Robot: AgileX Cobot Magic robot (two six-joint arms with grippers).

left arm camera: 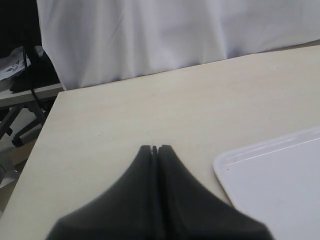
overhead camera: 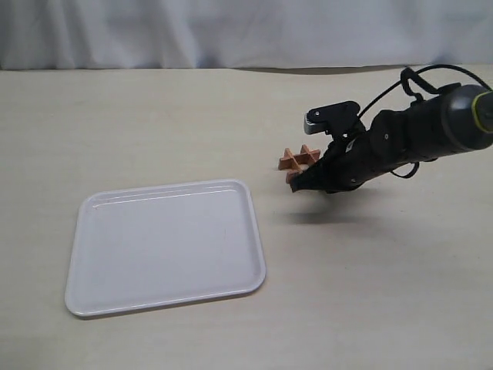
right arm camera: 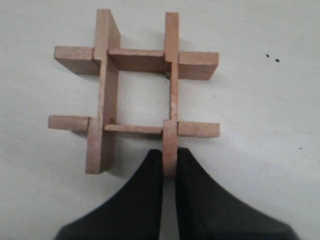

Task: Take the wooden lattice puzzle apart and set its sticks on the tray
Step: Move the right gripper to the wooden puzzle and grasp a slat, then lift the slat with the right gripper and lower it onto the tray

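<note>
The wooden lattice puzzle [overhead camera: 299, 160] [right arm camera: 135, 90] is a small reddish-brown hash of four crossed sticks, right of the tray [overhead camera: 166, 245] in the exterior view. My right gripper [overhead camera: 296, 183] [right arm camera: 170, 162] is shut on the near end of one stick [right arm camera: 170, 145] of the puzzle, a finger on each flat face. All sticks remain interlocked. The white tray [left arm camera: 280, 185] holds nothing. My left gripper [left arm camera: 154, 148] is shut with nothing between its fingers, above bare table beside the tray's corner; the exterior view does not show it.
The tan table [overhead camera: 231, 108] runs back to a white cloth backdrop [overhead camera: 231, 31]. In the left wrist view the table's edge [left arm camera: 45, 125] borders dark equipment and cables [left arm camera: 25, 75]. The right arm's black body and cable [overhead camera: 424, 131] reach in from the right.
</note>
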